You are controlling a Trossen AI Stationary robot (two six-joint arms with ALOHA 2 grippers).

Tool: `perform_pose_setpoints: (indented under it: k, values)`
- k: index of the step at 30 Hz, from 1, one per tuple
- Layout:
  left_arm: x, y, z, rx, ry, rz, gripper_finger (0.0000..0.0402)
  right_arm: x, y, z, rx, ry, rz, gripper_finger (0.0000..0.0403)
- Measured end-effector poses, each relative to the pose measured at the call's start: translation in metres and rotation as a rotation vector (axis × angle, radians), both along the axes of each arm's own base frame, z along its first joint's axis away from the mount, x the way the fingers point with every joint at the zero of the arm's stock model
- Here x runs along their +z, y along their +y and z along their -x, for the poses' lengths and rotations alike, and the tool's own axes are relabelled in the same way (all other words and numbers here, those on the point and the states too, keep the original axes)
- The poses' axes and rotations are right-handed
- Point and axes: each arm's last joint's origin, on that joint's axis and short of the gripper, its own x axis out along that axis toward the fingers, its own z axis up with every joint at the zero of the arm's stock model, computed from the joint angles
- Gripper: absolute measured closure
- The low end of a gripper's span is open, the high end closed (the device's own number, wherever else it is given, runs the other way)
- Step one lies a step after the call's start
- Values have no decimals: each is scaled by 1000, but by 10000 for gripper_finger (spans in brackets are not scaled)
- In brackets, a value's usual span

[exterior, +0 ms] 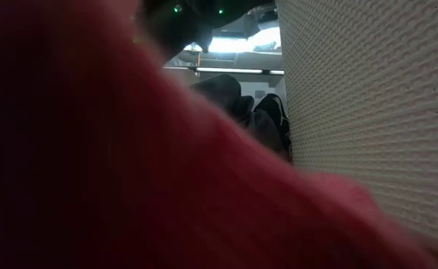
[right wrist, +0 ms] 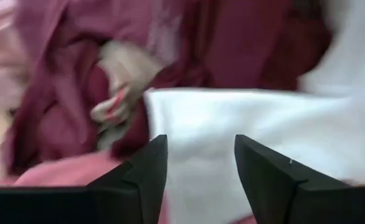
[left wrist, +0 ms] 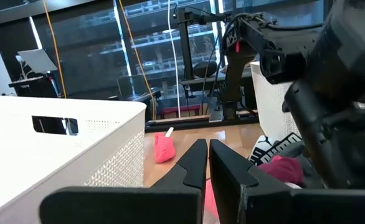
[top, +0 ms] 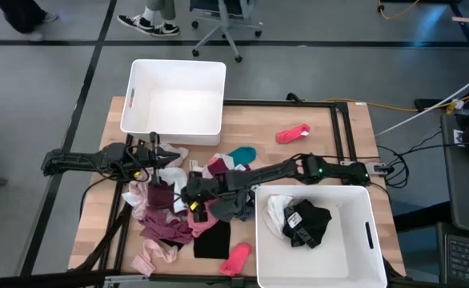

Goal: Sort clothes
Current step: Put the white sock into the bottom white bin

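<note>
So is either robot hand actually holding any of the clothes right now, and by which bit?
Neither, as far as shows. The left hand is shut with nothing between its fingers. The right hand is open over a white garment in the pile, not yet gripping it.

Blurred pink-red soft cloth [exterior: 129, 187]: pressed close to the lens, filling the left and the bottom. White perforated plastic bin wall [exterior: 368, 97]: right side. Dark garments [exterior: 249, 112]: heaped in the gap between them. Bright ceiling lights [exterior: 241, 45]: above, beyond.

Overhead, table-level and two close wrist views
</note>
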Motion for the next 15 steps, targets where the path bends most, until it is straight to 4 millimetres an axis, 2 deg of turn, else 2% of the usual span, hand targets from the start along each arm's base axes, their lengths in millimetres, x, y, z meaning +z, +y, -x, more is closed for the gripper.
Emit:
perform_pose_setpoints:
  k: [4, 9, 12, 15]
  values:
    - [0, 0, 0, 0, 0, 0, 391, -6, 1, 0, 35, 9, 3, 229]
    - [0, 0, 0, 0, 1, -3, 391, -14, -3, -1, -52, 18, 101, 241]
    - [0, 0, 0, 0, 1, -4, 391, -14, -4, -1, -60, 13, 160, 268]
    - [0, 0, 0, 0, 1, -4, 391, -9, -4, 0, -54, 30, 185, 312]
